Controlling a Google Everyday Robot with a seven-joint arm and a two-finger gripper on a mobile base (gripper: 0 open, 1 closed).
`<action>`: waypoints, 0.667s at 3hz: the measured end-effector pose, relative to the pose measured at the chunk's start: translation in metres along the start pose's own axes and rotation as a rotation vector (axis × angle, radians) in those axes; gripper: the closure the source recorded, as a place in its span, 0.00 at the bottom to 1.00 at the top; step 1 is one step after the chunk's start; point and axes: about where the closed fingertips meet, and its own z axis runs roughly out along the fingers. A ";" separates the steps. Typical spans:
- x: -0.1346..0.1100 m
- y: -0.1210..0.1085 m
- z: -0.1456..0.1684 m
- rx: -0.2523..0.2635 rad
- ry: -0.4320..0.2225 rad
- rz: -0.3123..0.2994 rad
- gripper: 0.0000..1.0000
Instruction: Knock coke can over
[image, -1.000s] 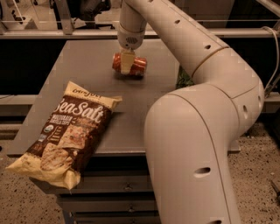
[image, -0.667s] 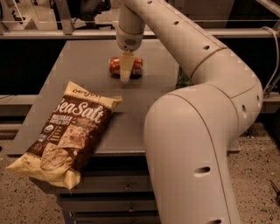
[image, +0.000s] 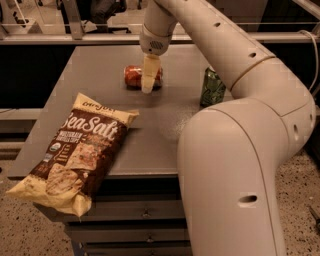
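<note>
The coke can (image: 134, 76) is red-orange and lies on its side on the grey table (image: 170, 120), at the far middle. My gripper (image: 148, 86) hangs down from the arm directly in front of the can and covers its middle. The pale fingers (image: 150, 70) are wide open but line up as one tapered shape in this view, with nothing between them. The tip is well above the table surface at the can's near side. The can's right end shows just past the gripper.
A green can (image: 212, 89) stands upright to the right, partly hidden behind my arm (image: 235, 165). A large brown Sea Salt chip bag (image: 75, 150) lies at the front left, overhanging the table's edge. Drawers sit below the table front.
My gripper has come slightly up and toward the near side of the can. The can has shifted a little to the left and lies on its side.
</note>
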 end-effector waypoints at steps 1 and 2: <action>0.018 -0.005 -0.032 0.047 -0.155 0.046 0.00; 0.053 -0.015 -0.087 0.156 -0.329 0.107 0.00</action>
